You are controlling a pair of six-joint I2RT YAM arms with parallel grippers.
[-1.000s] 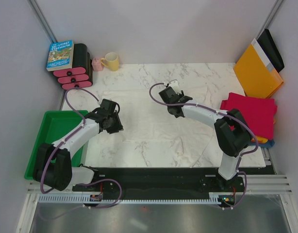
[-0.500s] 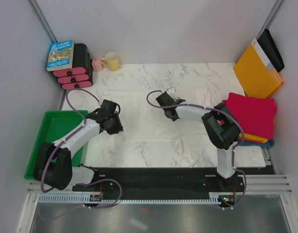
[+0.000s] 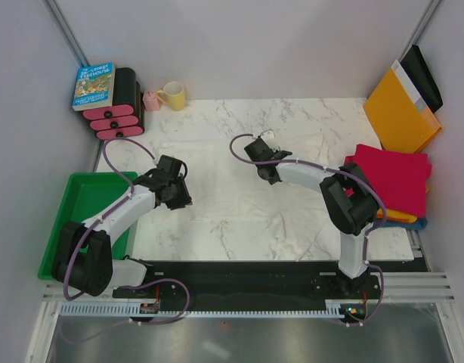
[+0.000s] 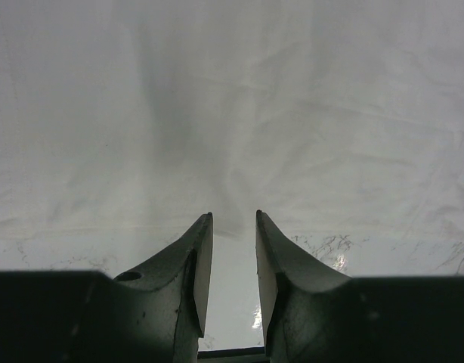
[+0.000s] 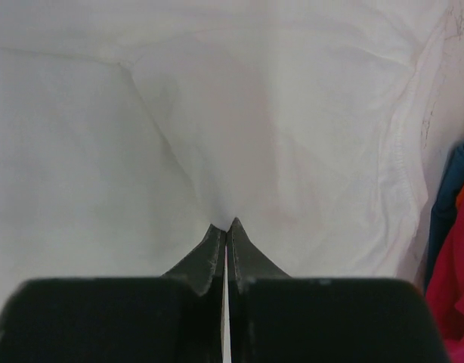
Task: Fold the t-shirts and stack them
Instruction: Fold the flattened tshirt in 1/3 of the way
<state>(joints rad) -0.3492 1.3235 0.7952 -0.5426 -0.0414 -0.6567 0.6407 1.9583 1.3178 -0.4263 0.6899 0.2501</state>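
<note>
Looking down from the top camera, you have four t-shirts to count. One white t-shirt (image 3: 224, 181) lies spread and wrinkled over the middle of the marbled table (image 3: 239, 113). Three folded ones sit stacked at the right edge: a crimson shirt (image 3: 391, 178) on top, an orange shirt (image 3: 397, 217) showing only as a thin strip beneath it, and a dark blue shirt (image 3: 421, 224) peeking out at the bottom.

Your two arms both reach onto the white shirt. The right gripper (image 3: 264, 148) sits at the far middle of the cloth. In its wrist view the right gripper (image 5: 227, 227) has its jaws pressed together, pinching a small peak of the white t-shirt (image 5: 292, 113), which tents up to the fingertips. At that view's right edge you can see slivers of the blue (image 5: 443, 212) and crimson (image 5: 453, 287) shirts.

The left gripper (image 3: 176, 193) rests at the shirt's left side. In its wrist view the left gripper (image 4: 233, 221) has its jaws standing a little apart, with tabletop showing through the gap. The tips sit right at the near hem of the white t-shirt (image 4: 292, 113), and nothing is clamped.

Around the edges you have:
- one green tray (image 3: 81, 200) at the left
- one book (image 3: 94, 85) on a black block with three pink ends (image 3: 117, 106)
- two mugs, one pink mug (image 3: 151, 99) and one yellow mug (image 3: 173, 96)
- one orange-yellow envelope (image 3: 398, 113) leaning at the far right
</note>
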